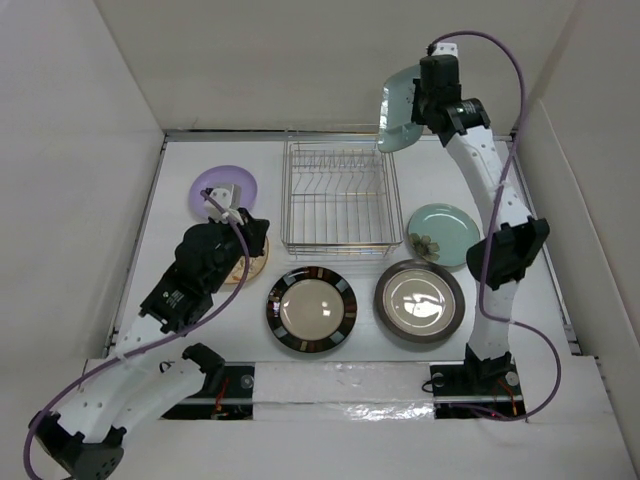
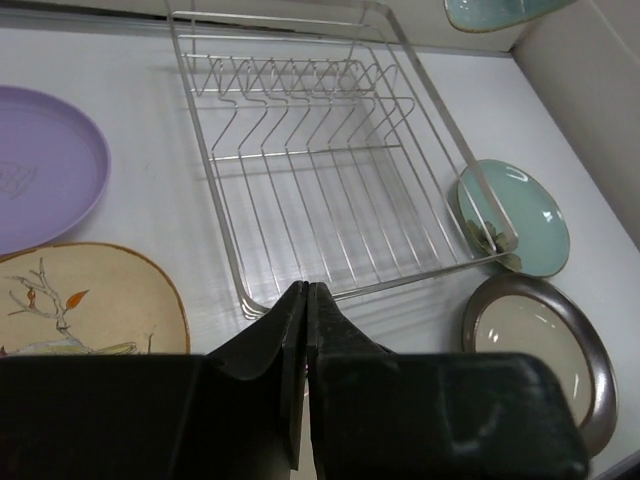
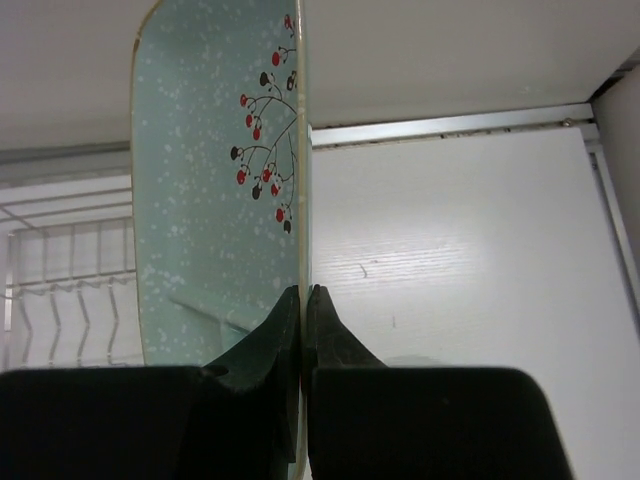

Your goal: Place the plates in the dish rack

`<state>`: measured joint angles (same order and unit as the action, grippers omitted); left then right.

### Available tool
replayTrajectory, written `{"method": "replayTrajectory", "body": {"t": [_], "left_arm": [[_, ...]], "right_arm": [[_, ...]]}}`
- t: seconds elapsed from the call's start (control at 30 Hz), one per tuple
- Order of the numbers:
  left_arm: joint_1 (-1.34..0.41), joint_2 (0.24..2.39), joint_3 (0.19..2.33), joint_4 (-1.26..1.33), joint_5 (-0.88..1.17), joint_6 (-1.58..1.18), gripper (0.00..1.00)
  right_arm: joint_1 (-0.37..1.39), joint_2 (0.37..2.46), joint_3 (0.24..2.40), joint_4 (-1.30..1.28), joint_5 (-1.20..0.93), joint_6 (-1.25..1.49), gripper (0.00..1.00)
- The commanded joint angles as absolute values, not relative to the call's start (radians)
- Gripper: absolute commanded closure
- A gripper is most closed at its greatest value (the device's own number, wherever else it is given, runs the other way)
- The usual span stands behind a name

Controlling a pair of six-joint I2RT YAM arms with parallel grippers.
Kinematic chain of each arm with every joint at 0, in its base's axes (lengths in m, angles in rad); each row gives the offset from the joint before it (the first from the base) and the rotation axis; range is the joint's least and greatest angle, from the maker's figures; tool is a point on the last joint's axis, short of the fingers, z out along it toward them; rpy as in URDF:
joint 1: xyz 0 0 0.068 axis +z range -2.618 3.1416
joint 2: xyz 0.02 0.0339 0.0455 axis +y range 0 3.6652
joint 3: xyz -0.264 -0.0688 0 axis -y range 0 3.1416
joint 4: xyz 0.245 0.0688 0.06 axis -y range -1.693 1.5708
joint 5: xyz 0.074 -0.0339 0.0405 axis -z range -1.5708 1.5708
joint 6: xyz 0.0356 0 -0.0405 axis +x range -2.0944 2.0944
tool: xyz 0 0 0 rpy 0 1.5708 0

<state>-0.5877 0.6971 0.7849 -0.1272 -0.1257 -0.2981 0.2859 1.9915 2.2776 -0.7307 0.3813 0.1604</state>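
Right end effector clamps the pale green squarish plate by its rim, red-berry sprig visible only from the wrist, whereas the overhead view shows the dish rack left of it.

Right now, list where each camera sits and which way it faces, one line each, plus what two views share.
Top external: above and behind the robot, looking down on the table; left arm and right arm show.
Left wrist: raised, facing the dish rack; its shut left gripper shows.
Right wrist: raised at the far right, facing table and back wall; right gripper pinches the squarish green plate.
Shared: both wrist views show the dish rack.
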Motion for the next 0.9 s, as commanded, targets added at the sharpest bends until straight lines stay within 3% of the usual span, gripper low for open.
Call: {"method": "replayTrajectory", "body": {"t": [0.0, 0.3, 0.57, 0.6, 0.63, 0.67, 0.87], "left_arm": [[-0.591, 0.741, 0.795, -0.139, -0.193, -0.313, 1.0], [-0.548, 0.959, 0.824, -0.163, -0.103, -0.333, 0.65], [-0.548, 1.106, 0.848, -0.163, -0.043, -0.359, 0.63], [-0.548, 1.117, 0.857, -0.182, -0.046, -0.357, 0.6], [-0.548, 1.14, 0.883, -0.193, -0.051, -0.36, 0.48], [-0.548, 1.147, 0.894, -0.199, -0.058, -0.362, 0.46], [-0.548, 1.172, 0.902, -0.202, -0.159, -0.37, 0.45]], "right_arm": [[0.331, 2.065, 2.457, -0.829, 0.555, 0.117, 1.0], [0.371, 2.105, 2.415, -0.825, 0.592, 0.107, 1.0], [0.399, 2.132, 2.417, -0.833, 0.644, 0.071, 1.0], [0.411, 2.144, 2.436, -0.859, 0.656, 0.068, 1.0], [0.422, 2.154, 2.466, -0.87, 0.669, 0.06, 1.0], [0.422, 2.169, 2.473, -0.877, 0.682, 0.055, 1.0], [0.457, 2.189, 2.485, -0.882, 0.745, 0.026, 1.0]]}}
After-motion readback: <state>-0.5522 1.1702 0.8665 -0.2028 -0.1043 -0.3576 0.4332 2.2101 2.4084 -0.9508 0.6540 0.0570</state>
